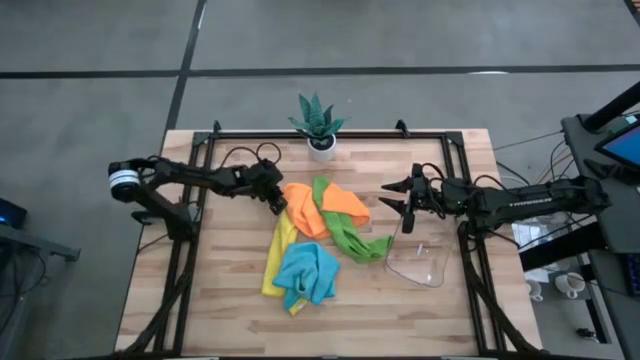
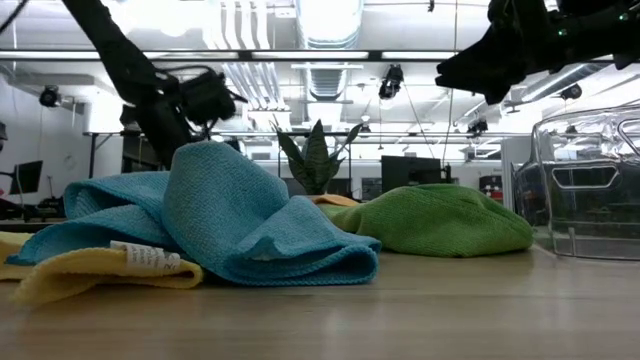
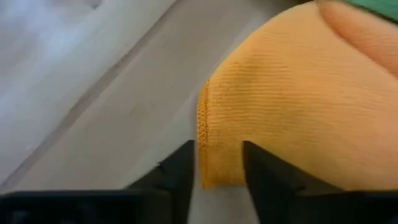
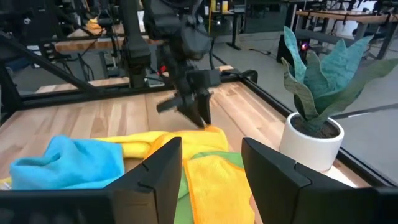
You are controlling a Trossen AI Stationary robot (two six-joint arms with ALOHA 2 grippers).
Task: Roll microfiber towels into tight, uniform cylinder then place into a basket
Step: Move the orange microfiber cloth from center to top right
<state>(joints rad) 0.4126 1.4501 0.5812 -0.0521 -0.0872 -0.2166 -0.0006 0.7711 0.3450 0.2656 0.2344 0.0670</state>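
Several microfiber towels lie in a loose heap mid-table: orange (image 1: 305, 212), green (image 1: 352, 242), yellow (image 1: 277, 256) and light blue (image 1: 308, 272). The clear basket (image 1: 420, 262) stands on the table to the right of them. My left gripper (image 3: 219, 167) is down at the orange towel's left corner (image 3: 217, 155), and the corner lies in the gap between its two fingers. My right gripper (image 4: 211, 165) hangs open above the table, just beyond the basket's far side. Nothing is between its fingers. My left gripper slants down from the table's left with one finger on each side of the orange towel's hemmed corner (image 3: 208, 163). Whether the fingers (image 3: 180, 174) touch the cloth, I cannot tell. The towel lies bunched in the heap.
A potted plant in a white pot (image 1: 320, 130) stands at the far edge behind the heap. A black frame (image 1: 330, 134) runs along the table's far and side edges. Bare wood shows along the near edge and between the heap and the basket.
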